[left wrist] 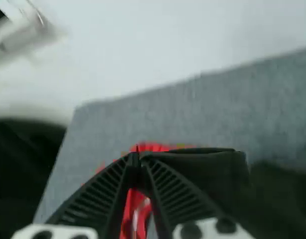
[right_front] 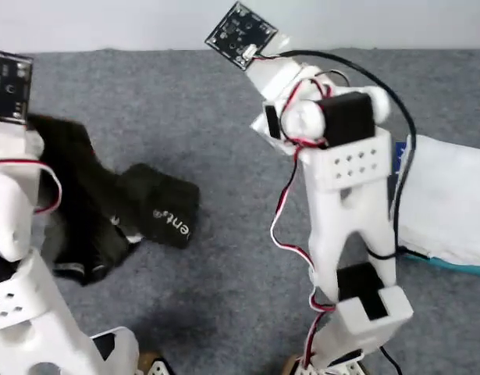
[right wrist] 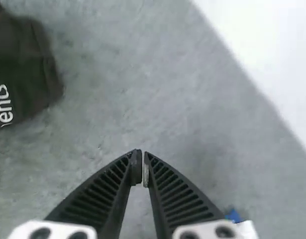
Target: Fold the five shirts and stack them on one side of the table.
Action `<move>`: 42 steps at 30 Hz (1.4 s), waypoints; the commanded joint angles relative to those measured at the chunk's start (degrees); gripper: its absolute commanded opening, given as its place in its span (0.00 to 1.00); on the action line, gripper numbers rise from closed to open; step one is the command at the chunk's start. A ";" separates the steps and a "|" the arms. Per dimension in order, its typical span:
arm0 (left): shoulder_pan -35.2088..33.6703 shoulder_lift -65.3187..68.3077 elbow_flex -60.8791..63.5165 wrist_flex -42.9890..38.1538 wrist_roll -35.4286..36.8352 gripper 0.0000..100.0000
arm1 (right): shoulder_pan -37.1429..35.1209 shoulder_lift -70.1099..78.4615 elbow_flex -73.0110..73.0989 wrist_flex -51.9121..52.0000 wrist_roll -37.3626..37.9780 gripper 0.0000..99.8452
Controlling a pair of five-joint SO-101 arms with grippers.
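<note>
Right wrist view: the right jaws are closed, their ribbed tips meeting with barely a sliver of light between them, and they hold nothing. They hang above the bare grey table (right wrist: pixel 157 99), apart from the black shirt (right wrist: pixel 18 84). One fold of that shirt, bearing white print, lies farther off. A white wall (right wrist: pixel 272 59) rises beyond the table's edge.

In the left wrist view the left jaws are also pressed tip to tip. A blurred patch of red (left wrist: pixel 135 204) shows in the gap lower down between them, and I cannot tell what it is. A dark shape sits against one jaw, and I cannot tell whether it is cloth or whether it is caught.

In the high view the left arm (right_front: pixel 21 258) fills the lower left of the frame, over the crumpled black shirt. The shirt's printed lobe reaches toward the centre-left. The right arm (right_front: pixel 349 203) stands right of centre. At the right edge lies a white shirt (right_front: pixel 450 203), flat and well apart from the black one. A teal cloth edge (right_front: pixel 458 267) shows just below it.
</note>
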 commanded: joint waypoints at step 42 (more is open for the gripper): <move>-25.41 -1.67 27.82 3.52 -10.20 0.02 | -17.27 38.37 4.66 2.51 -6.86 0.01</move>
